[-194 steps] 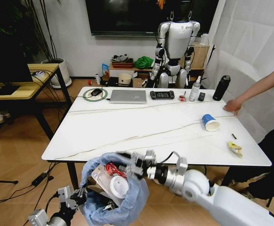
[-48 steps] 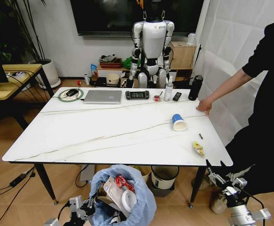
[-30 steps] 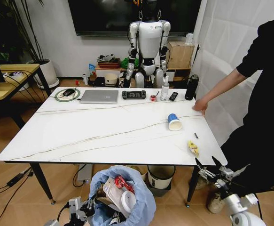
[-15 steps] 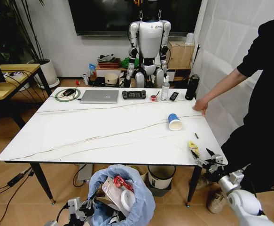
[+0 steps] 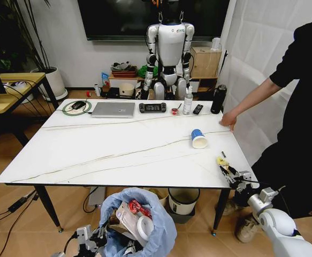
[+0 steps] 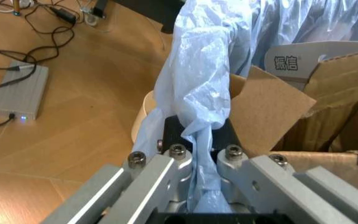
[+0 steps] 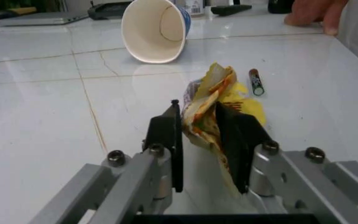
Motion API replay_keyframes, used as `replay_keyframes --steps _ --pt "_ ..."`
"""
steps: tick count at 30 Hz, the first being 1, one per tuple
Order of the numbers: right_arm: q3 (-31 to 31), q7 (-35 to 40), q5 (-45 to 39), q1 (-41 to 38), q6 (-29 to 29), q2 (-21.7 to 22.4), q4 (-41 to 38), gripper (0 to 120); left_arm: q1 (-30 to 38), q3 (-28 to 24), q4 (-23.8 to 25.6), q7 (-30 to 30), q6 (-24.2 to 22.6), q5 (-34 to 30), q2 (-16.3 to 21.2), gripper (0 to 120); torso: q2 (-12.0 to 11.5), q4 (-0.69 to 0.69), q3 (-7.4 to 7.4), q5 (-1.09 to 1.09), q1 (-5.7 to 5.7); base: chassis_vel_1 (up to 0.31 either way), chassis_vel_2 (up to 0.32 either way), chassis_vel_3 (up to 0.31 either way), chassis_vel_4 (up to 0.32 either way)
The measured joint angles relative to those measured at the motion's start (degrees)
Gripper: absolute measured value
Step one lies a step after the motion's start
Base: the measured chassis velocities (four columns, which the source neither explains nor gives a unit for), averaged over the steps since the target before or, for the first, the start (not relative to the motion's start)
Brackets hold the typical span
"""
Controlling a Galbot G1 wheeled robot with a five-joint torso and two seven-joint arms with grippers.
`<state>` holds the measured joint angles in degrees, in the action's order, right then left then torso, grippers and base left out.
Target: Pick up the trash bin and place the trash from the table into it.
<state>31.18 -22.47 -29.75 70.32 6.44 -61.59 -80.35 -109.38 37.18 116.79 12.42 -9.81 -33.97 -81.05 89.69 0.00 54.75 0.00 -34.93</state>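
Note:
The trash bin [image 5: 145,225], lined with a puffy light-blue bag [image 6: 197,84], hangs low in front of the table [image 5: 118,152] and holds cardboard, white paper and a red can. My left gripper [image 5: 89,238] is shut on the bag's rim; in the left wrist view that gripper [image 6: 199,140] pinches the blue film beside torn cardboard [image 6: 272,107]. My right gripper [image 5: 228,172] sits at the table's near right corner, closing on a crumpled yellow wrapper [image 5: 221,161]. Seen from the right wrist, the wrapper [image 7: 219,81] fills the gap of the gripper [image 7: 197,108]. A blue paper cup [image 5: 198,138] [image 7: 154,30] lies on its side beyond.
A small dark stick [image 7: 255,81] lies by the wrapper. A person's hand [image 5: 229,120] rests on the table's right edge. A laptop [image 5: 113,109], controller [image 5: 153,107] and black bottle [image 5: 218,99] line the far side. A cream bucket [image 5: 183,201] stands under the table.
My right arm swung across and down to the table's right corner and its gripper is closing around the yellow wrapper. The bin stays in my left gripper; the view shifted a little earlier on.

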Motion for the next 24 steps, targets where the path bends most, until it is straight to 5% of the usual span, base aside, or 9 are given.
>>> replay_keyframes --steps 5,14,20,24 --pt "0.2 -0.3 -0.1 0.6 0.6 -0.2 -0.5 1 0.0 0.0 0.0 0.0 0.0 0.1 0.0 0 0.0 0.00 0.00 0.00 0.00 0.000 0.000 0.000 0.000" --pt "-0.9 -4.0 -6.7 4.0 3.7 1.1 -7.3 0 0.1 -0.2 0.2 -0.1 -0.1 0.2 -0.1 0 0.0 0.00 0.00 0.00 0.00 0.000 0.000 0.000 0.000" --pt "-8.6 -9.4 -17.9 8.7 4.2 7.6 -22.1 0 -0.4 -0.3 0.7 -0.2 -0.2 0.3 -0.3 0 0.0 -0.01 -0.01 -0.01 0.00 0.000 0.000 0.000 0.000" --pt "-19.4 -12.2 -23.0 6.7 4.0 13.1 -28.4 0 -0.9 -0.4 1.0 -0.2 -0.2 0.7 -0.5 0 0.0 -0.01 -0.01 -0.01 0.00 0.000 0.000 0.000 0.000"
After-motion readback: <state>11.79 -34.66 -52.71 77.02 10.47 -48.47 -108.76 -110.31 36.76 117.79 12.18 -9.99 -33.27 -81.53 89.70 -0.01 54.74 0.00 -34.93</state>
